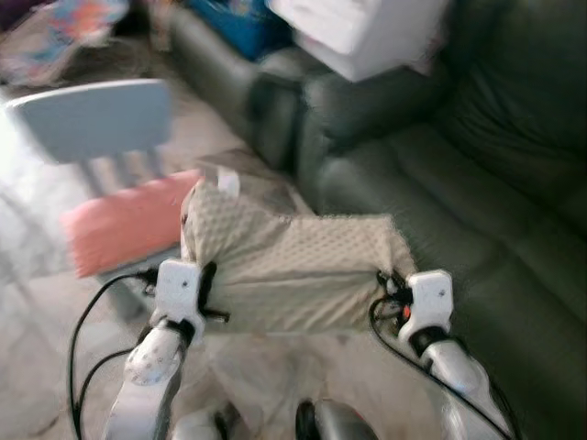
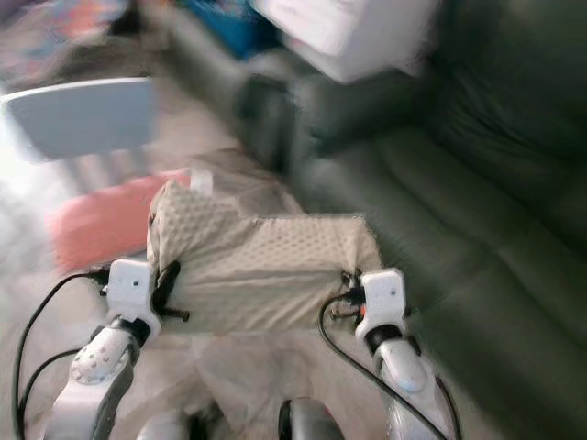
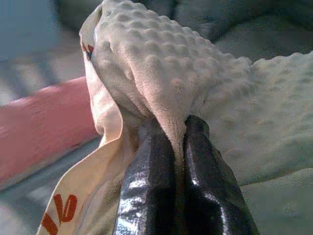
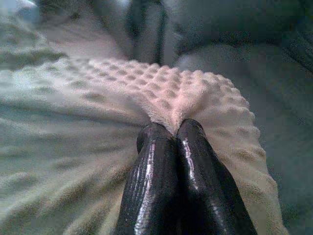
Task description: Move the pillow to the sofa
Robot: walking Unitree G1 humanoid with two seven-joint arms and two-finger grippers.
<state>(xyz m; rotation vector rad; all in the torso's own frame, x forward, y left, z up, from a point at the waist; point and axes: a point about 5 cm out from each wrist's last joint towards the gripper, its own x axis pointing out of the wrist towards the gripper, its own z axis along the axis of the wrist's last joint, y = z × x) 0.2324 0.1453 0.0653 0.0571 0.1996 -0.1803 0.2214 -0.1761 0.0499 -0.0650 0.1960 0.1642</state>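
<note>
Pillow (image 1: 293, 270) held in air between both arms, beside sofa (image 1: 459, 202), above floor. Left pincer (image 3: 177, 142) clenched on one corner, right pincer (image 4: 175, 134) clenched on other. Judgement: keep both grips, carry level over seat, lower before releasing.

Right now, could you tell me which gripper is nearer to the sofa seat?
Right. The right gripper pinches the pillow at its end beside the sofa seat; the left gripper pinches the far end, by the chair.
</note>
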